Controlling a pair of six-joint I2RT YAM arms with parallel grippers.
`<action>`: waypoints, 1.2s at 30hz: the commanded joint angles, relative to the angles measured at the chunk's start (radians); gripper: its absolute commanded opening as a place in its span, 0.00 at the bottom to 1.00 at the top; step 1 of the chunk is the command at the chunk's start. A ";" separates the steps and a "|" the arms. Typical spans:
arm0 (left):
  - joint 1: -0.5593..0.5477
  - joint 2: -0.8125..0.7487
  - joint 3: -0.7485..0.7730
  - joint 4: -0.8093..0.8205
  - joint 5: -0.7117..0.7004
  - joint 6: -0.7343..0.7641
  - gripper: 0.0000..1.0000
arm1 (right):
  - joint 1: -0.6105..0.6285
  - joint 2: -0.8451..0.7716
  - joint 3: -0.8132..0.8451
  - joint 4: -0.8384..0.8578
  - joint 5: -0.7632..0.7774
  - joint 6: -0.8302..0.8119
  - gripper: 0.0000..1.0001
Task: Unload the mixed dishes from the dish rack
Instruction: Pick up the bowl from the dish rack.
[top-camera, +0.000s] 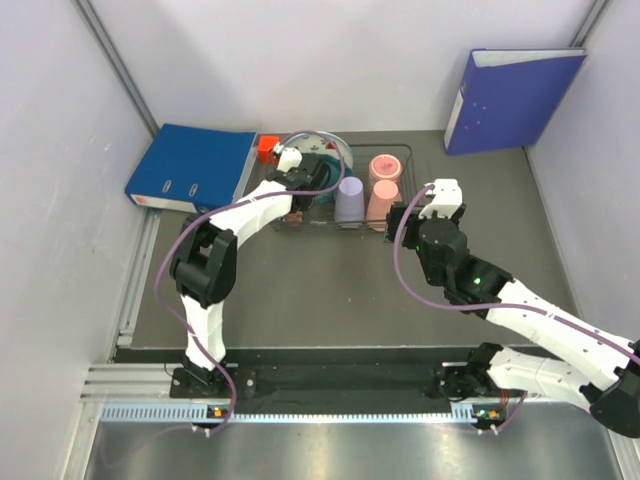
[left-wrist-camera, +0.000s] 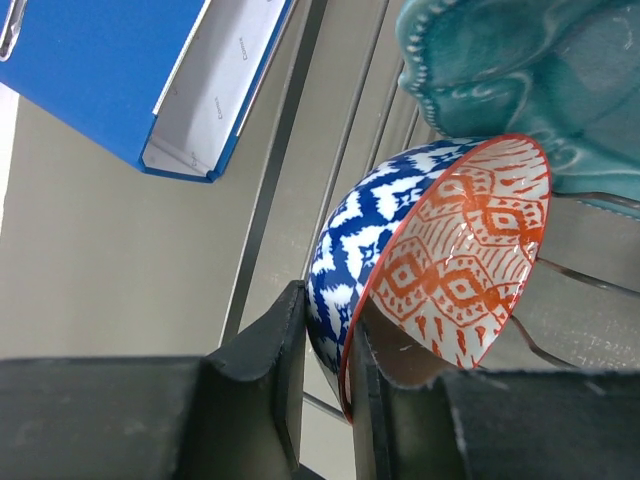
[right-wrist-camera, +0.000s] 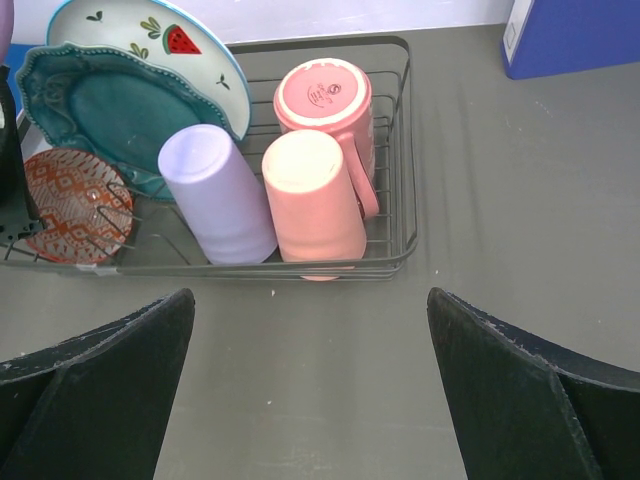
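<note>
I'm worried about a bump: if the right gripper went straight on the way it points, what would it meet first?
Probably the near pink cup, or the front wire of the rack just before it. Depth is unclear from this view.

Glossy glaze shines on the patterned bowl (left-wrist-camera: 470, 250) and the teal plate (left-wrist-camera: 520, 70); the rack (right-wrist-camera: 405, 150) is thin dark wire. The lavender cup (right-wrist-camera: 220, 195) looks matt plastic, the two pink cups (right-wrist-camera: 310, 195) smooth and satiny. The grey counter (right-wrist-camera: 520, 230) is matt.
</note>
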 joint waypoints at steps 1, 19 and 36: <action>-0.002 -0.037 -0.018 0.030 -0.004 -0.020 0.00 | 0.003 -0.005 -0.012 0.028 -0.004 0.018 1.00; -0.066 -0.104 0.083 -0.036 -0.100 -0.005 0.00 | 0.003 -0.009 -0.004 0.021 -0.011 0.024 1.00; -0.215 -0.117 0.148 -0.062 -0.384 0.110 0.00 | 0.005 -0.040 0.000 0.011 -0.018 0.033 1.00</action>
